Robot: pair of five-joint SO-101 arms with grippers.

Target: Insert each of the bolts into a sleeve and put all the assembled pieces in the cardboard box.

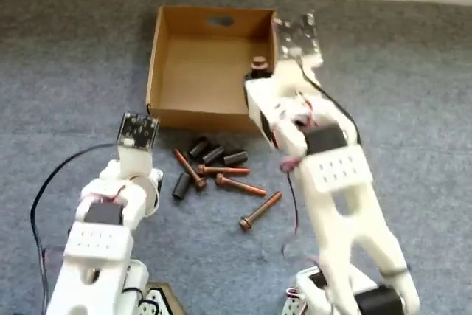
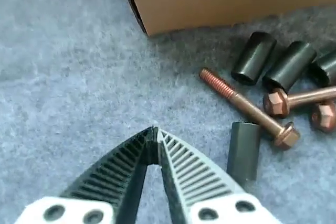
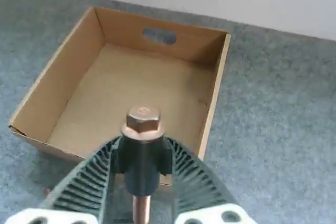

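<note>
My right gripper (image 3: 142, 142) is shut on a dark sleeve (image 3: 142, 163) with a copper bolt (image 3: 143, 121) standing through it, head up. It hangs over the near right corner of the open cardboard box (image 3: 215, 93), whose floor is bare. In the high view the held piece (image 1: 258, 66) is at the box's (image 1: 156, 57) right wall. My left gripper (image 2: 154, 132) is shut on nothing, just above the carpet, left of the loose parts. Several copper bolts (image 1: 241, 186) and several dark sleeves (image 1: 214, 155) lie in front of the box. One bolt (image 2: 247, 109) and a sleeve (image 2: 244, 150) lie closest to my left gripper.
Grey carpet covers the whole table. The left arm (image 1: 122, 189) sits at the near left, and the right arm (image 1: 332, 175) stretches from the near right toward the box. Open carpet lies left and right of the box.
</note>
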